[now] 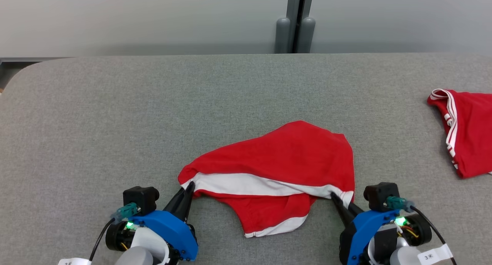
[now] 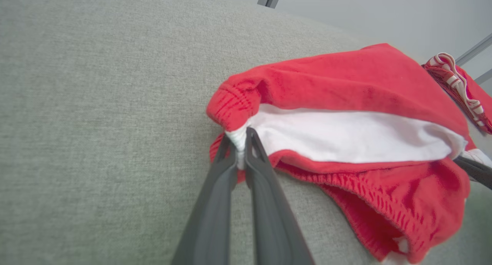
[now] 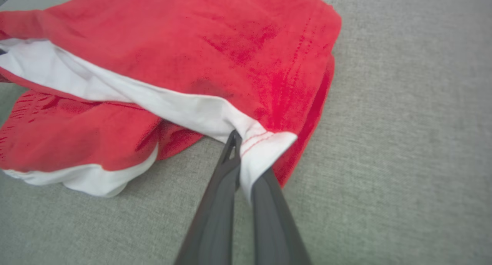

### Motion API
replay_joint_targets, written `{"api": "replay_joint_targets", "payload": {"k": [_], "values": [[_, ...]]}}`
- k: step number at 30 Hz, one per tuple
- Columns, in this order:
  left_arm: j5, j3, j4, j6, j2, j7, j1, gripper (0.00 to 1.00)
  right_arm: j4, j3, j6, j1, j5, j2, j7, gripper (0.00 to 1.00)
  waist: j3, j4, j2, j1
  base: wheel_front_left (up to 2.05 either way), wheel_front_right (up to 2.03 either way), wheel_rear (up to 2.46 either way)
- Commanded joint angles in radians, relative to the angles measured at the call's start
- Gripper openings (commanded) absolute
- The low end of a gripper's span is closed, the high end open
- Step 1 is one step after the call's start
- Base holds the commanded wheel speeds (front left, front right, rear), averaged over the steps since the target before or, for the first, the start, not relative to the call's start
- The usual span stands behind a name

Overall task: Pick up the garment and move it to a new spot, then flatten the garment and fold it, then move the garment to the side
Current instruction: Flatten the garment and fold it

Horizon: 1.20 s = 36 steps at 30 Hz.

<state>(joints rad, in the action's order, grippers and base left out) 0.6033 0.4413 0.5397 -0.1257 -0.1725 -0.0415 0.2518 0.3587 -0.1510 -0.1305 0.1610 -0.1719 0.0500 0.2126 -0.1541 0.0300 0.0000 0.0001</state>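
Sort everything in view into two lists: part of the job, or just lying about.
In the job: red and white garment; left tool and right tool, each pinching an end of its white band.
Lying about: second red garment, at the right edge of the table.

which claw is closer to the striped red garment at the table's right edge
Right. The right claw grips the right corner of the middle garment, left of the striped garment; the left claw grips the opposite corner, farther left.
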Motion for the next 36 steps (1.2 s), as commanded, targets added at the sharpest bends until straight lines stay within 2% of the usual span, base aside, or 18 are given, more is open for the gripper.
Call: {"api": "replay_joint_targets", "payload": {"k": [1, 6, 12, 16, 21, 25, 29, 32, 36], "values": [[0.003, 0.001, -0.008, -0.006, -0.006, -0.016, 0.018, 0.00, -0.027, 0.007, -0.001, 0.005, 0.003, 0.001, -0.025, 0.00, 0.005, -0.005, 0.0000, -0.0001, 0.00, 0.00, 0.00], [0.004, -0.010, -0.041, -0.003, -0.015, -0.045, 0.009, 0.00, -0.097, 0.029, -0.001, -0.021, 0.003, 0.001, -0.043, 0.00, 0.018, -0.014, 0.0000, -0.0001, 0.00, 0.00, 0.00], [0.049, -0.028, -0.208, -0.005, -0.040, -0.049, -0.022, 0.00, -0.316, 0.084, -0.001, -0.063, -0.013, 0.001, -0.010, 0.00, 0.033, -0.029, 0.0000, -0.0001, 0.00, 0.00, 0.00], [0.122, -0.041, -0.397, -0.006, -0.082, 0.021, -0.038, 0.00, -0.522, 0.109, -0.001, -0.080, -0.005, 0.010, 0.084, 0.00, 0.034, -0.041, 0.0000, -0.0001, 0.00, 0.00, 0.00], [0.204, -0.086, -0.598, 0.015, -0.148, 0.168, 0.020, 0.00, -0.709, 0.111, -0.001, 0.009, -0.036, 0.094, 0.210, 0.00, -0.003, -0.060, 0.0000, -0.0001, 0.00, 0.00, 0.00], [0.205, -0.112, -0.638, 0.041, -0.203, 0.276, 0.141, 0.00, -0.669, 0.084, -0.001, 0.182, -0.100, 0.188, 0.264, 0.00, -0.066, -0.074, 0.0000, -0.0001, 0.00, 0.00, 0.00], [0.201, -0.136, -0.591, 0.052, -0.207, 0.317, 0.312, 0.00, -0.535, 0.031, 0.000, 0.424, -0.155, 0.257, 0.248, 0.00, -0.157, -0.092, 0.0000, -0.0001, 0.00, 0.00, 0.00], [0.181, -0.142, -0.521, 0.047, -0.201, 0.321, 0.454, 0.00, -0.408, -0.017, 0.000, 0.623, -0.175, 0.281, 0.198, 0.00, -0.223, -0.104, 0.0000, -0.0001, 0.00, 0.00, 0.00], [0.114, -0.137, -0.398, 0.033, -0.215, 0.288, 0.635, 0.00, -0.250, -0.067, 0.000, 0.857, -0.177, 0.274, 0.095, 0.00, -0.286, -0.121, 0.0000, -0.0001, 0.00, 0.00, 0.00]]}}
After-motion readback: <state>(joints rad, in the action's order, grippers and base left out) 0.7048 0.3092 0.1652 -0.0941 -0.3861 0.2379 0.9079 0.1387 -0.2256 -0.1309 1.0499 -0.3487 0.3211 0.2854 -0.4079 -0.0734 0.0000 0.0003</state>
